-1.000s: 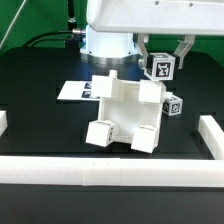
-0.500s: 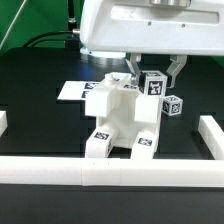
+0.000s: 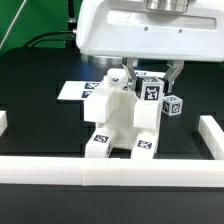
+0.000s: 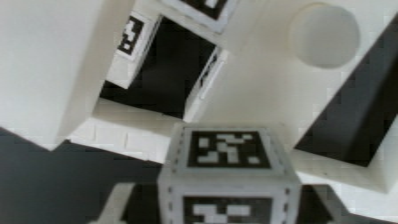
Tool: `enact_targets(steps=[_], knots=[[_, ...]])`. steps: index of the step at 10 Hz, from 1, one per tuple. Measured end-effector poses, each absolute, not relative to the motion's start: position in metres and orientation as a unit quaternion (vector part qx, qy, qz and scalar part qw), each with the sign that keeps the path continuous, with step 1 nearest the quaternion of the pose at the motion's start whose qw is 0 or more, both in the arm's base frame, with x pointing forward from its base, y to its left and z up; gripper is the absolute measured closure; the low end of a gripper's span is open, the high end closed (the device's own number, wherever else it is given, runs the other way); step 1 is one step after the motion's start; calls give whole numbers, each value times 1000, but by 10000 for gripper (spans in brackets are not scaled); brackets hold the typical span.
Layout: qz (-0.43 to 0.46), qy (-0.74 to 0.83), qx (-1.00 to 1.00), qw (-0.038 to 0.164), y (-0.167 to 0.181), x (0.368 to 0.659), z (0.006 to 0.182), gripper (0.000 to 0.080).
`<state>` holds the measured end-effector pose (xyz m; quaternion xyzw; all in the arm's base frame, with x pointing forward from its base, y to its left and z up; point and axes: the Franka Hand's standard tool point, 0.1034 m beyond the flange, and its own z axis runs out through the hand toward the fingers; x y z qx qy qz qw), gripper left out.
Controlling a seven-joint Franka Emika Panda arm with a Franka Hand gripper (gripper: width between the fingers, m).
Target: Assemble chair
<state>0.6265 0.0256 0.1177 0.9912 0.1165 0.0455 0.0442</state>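
- Your chair (image 3: 118, 118) lies part-built on its back in the middle of the bench (image 3: 40, 125), near the front rail (image 3: 110, 172).
- You can see two tagged feet at its base facing the camera, with chunky white slabs rising above them.
- At its upper corner, on the exterior view's right, a tagged block (image 3: 150, 93) sits against the chair's white body; whether it is seated there you cannot tell.
- Your gripper (image 3: 150, 80) is clenched on that block, one finger on each side, reaching down from the arm's white body above.
- In the wrist view the block (image 4: 228, 150) shows two tagged faces, with the chair's (image 4: 169, 75) white walls and dark gaps close behind it.
- A loose tagged cube (image 3: 173, 105) lies on the bench just beside the chair, on the exterior view's right.
- The marker board (image 3: 70, 91) lies flat behind the chair, toward the exterior view's left, partly covered by it.
- Another rail (image 3: 212, 135) borders the bench on the exterior view's right.
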Motion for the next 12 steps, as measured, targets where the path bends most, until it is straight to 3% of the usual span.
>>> enact_targets(steps=[6, 12], knots=[[1, 70, 997, 24, 35, 603, 138, 515], [-7, 49, 999, 21, 38, 589, 133, 515]])
